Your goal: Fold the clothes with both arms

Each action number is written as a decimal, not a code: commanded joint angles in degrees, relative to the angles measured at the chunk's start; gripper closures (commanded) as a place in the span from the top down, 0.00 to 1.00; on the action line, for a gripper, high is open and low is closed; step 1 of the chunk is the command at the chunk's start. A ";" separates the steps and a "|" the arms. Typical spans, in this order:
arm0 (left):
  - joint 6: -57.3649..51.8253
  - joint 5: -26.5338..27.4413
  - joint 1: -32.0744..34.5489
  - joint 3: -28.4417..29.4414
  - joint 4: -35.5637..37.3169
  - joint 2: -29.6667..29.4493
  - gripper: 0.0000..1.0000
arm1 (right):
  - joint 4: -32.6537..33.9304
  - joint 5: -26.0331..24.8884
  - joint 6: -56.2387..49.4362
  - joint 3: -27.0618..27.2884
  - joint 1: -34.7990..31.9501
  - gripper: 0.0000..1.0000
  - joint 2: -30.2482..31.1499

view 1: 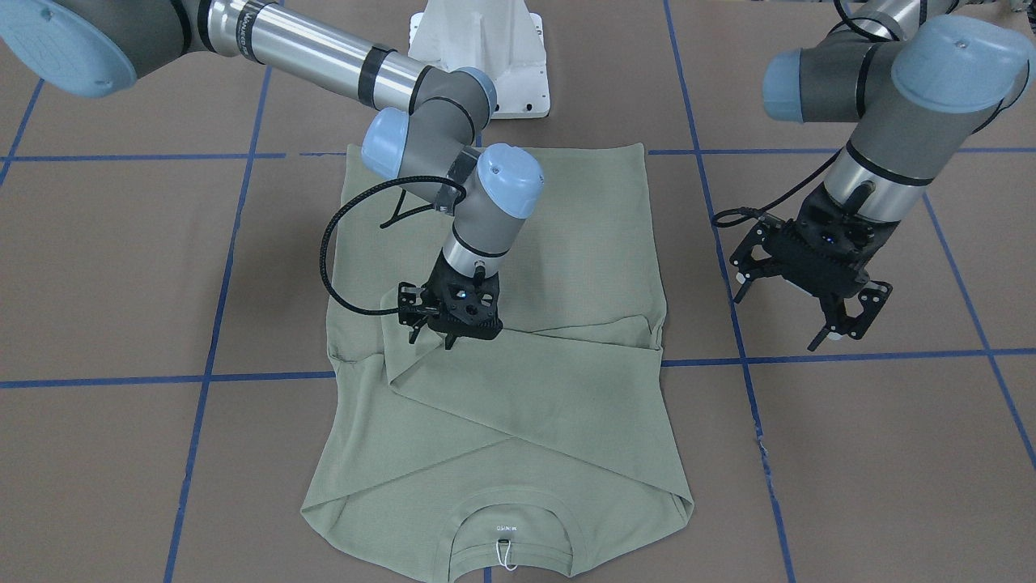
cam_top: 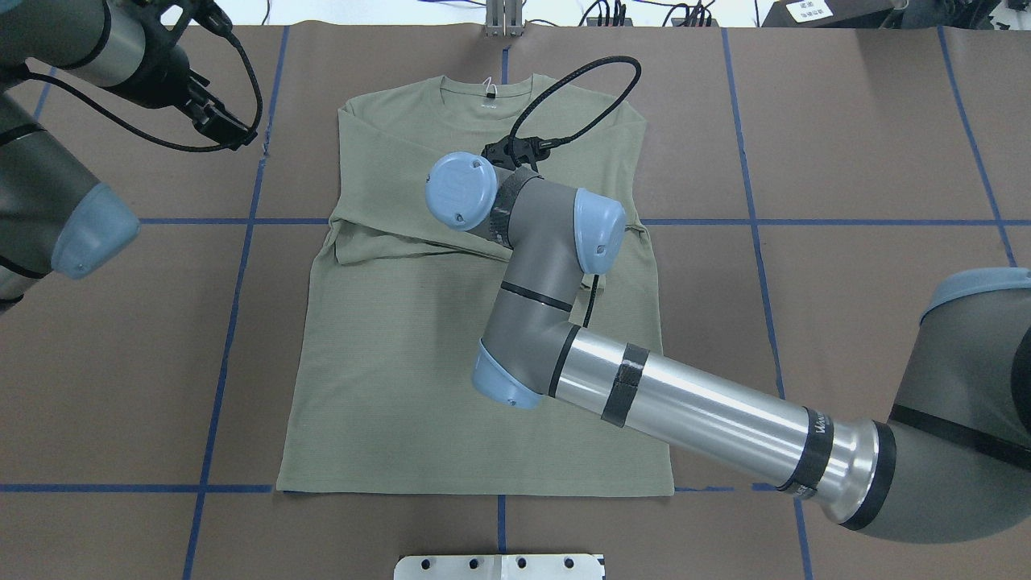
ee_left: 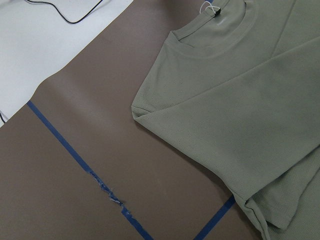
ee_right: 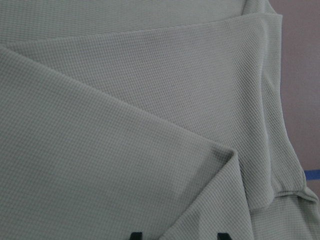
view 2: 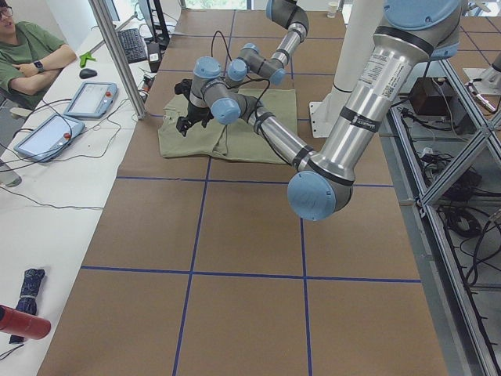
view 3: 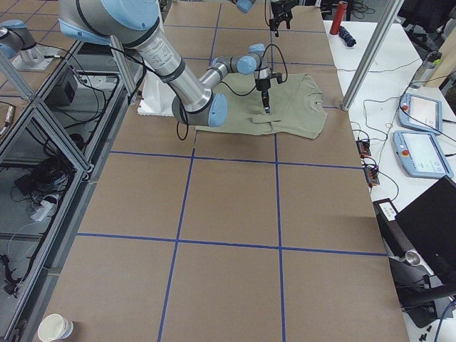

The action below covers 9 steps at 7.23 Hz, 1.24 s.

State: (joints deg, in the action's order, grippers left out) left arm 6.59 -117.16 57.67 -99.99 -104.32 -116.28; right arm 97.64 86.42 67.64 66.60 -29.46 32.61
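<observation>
Front-facing: shirt (view 1: 566,243) lay flat on the brown table (view 1: 121,267), hem toward the white pedestal (view 1: 486,57), one sleeve (view 1: 518,380) folded across the chest; neck label (view 1: 505,528) carried small pale print, too small to read, with a white string tag (view 1: 506,555) below it; lettering on the right arm's silver tube only partly shown, unreadable. Right gripper (view 1: 430,340) stood low at the sleeve's end; left gripper (view 1: 781,320) hung off the shirt's side, fingers spread wide, holding nothing.

Overhead: right arm's wrist hid its gripper; most of the shirt outline visible, blue tape lines (cam_top: 233,322) either side.

Exterior left: seated person (view 2: 27,51) at the side desk.

Exterior right: paper cup (view 3: 55,328) on the table.

Left wrist: collar and shoulder only; frayed tape.

Right wrist: two dark fingertips (ee_right: 222,235) apart over the folded sleeve, gripping nothing; contact with the cloth unclear.
</observation>
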 commanded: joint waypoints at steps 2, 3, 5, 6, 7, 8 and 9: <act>0.00 0.00 -0.02 0.06 0.00 0.00 1.00 | 0.00 -0.02 -0.40 -0.42 0.02 0.34 0.00; 0.00 0.00 -0.02 0.06 0.00 0.00 1.00 | 0.00 0.07 -0.49 -0.42 0.02 0.14 -0.35; 0.00 0.00 -0.01 0.06 0.00 0.00 1.00 | 0.00 0.07 -0.40 -0.42 0.02 0.00 -0.53; -0.09 0.00 0.07 0.06 0.00 0.00 1.00 | 0.00 0.07 0.21 -0.33 0.02 0.00 -0.61; 0.00 0.00 -0.01 -0.02 0.00 0.00 1.00 | 0.00 0.07 0.13 -0.25 -0.07 0.00 -0.70; 0.00 0.00 -0.02 -0.02 0.00 0.00 1.00 | 0.35 0.16 -0.83 0.45 -0.24 0.00 -0.53; 0.00 0.00 -0.02 -0.11 0.00 0.00 1.00 | 0.70 0.16 -4.58 0.89 -0.76 0.00 0.08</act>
State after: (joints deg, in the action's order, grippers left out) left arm 6.58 -117.16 57.67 -100.03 -104.33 -116.28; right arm 97.96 86.54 66.20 66.92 -29.77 32.18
